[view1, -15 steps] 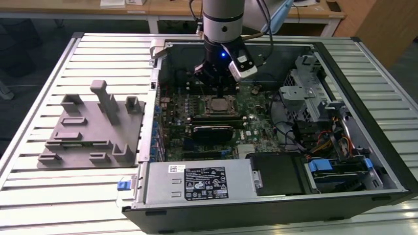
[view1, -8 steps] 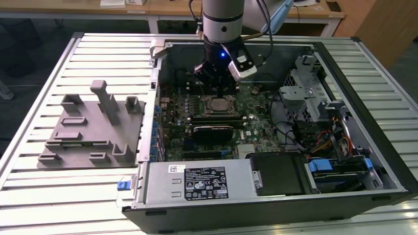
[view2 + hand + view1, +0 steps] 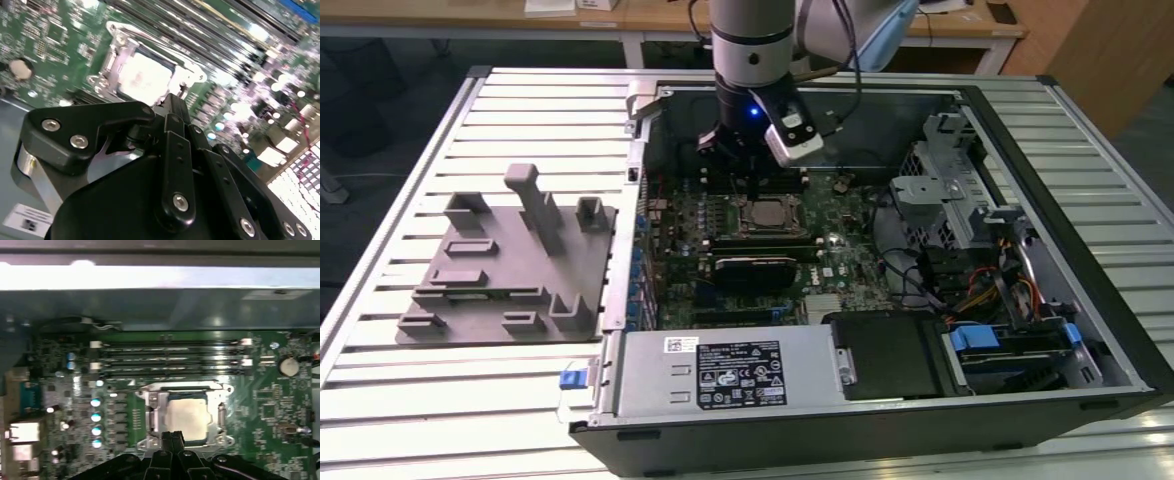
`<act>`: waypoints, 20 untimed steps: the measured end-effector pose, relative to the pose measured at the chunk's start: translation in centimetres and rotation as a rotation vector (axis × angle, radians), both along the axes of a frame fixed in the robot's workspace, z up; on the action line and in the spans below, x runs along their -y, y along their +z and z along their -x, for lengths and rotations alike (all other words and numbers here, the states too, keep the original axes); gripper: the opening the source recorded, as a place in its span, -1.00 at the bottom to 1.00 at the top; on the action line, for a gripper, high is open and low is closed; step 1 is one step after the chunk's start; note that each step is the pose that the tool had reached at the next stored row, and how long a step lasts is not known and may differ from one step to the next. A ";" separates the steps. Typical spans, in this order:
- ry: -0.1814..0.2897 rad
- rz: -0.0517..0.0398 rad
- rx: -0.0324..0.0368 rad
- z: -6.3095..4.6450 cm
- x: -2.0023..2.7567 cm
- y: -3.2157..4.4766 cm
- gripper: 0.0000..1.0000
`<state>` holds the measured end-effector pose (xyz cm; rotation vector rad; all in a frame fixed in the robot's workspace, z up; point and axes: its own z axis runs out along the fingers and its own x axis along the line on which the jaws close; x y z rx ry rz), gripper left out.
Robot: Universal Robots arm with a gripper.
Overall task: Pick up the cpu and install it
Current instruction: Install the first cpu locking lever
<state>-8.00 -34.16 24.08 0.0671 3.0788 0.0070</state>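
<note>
The cpu (image 3: pixel 767 213) lies flat in the metal-framed socket on the green motherboard, inside the open computer case. Its silvery top plate shows in both wrist views (image 3: pixel 187 415) (image 3: pixel 145 77). My gripper (image 3: pixel 747 182) hangs just above the board at the socket's far edge, a little off the chip's centre. In both wrist views the black fingers (image 3: pixel 172 437) (image 3: pixel 172 102) are pressed together with nothing between them, their tips over the rim of the socket frame.
A grey tray (image 3: pixel 507 270) with upright fixtures lies on the slatted table at the exterior view's left. A black heatsink block (image 3: pixel 754 270) sits just in front of the socket. Memory slots (image 3: pixel 170 357), the case walls, a power supply (image 3: pixel 720 375) and drive cages (image 3: pixel 961 200) surround the board.
</note>
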 end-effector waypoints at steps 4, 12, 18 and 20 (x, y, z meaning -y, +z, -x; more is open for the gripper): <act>0.000 -0.0001 0.0002 1.3 0.00 0.00 -0.79; -0.001 -0.0010 0.0001 3.0 0.00 0.00 -0.79; -0.001 -0.0530 0.0002 3.5 0.04 0.00 -0.79; -0.001 -0.0708 0.0001 3.6 0.04 0.00 -0.79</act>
